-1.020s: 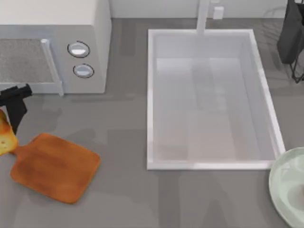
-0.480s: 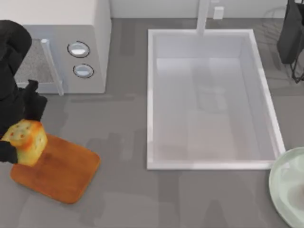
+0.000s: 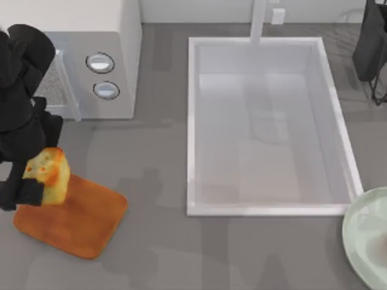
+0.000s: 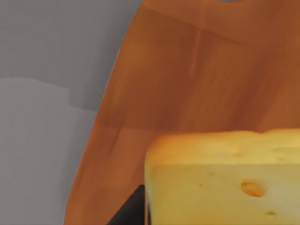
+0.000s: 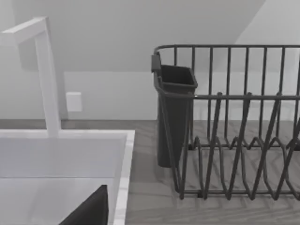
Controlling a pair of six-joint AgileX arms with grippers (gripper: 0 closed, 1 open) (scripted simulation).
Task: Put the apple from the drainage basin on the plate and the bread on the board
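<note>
The golden bread (image 3: 51, 172) hangs over the left part of the orange-brown board (image 3: 78, 220), held by my left gripper (image 3: 37, 181), which is shut on it. In the left wrist view the bread (image 4: 225, 178) looms close above the board (image 4: 187, 75); whether they touch I cannot tell. The white drainage basin (image 3: 192, 127) stands in the middle with a bare pale bottom. The mint-green plate (image 3: 357, 241) is cut off at the front right corner. The apple is out of view. A dark part of my right gripper (image 5: 89, 211) shows near the basin's rim (image 5: 123, 178).
A white microwave (image 3: 115, 36) with two knobs stands behind the board at the back left. A white faucet (image 3: 259, 21) rises behind the basin. A dark wire dish rack (image 5: 234, 140) with a utensil cup (image 3: 370, 42) occupies the back right. Grey counter lies between board and basin.
My left arm has carried the bread rightward from the table's left edge to over the board. Nothing else has moved.
</note>
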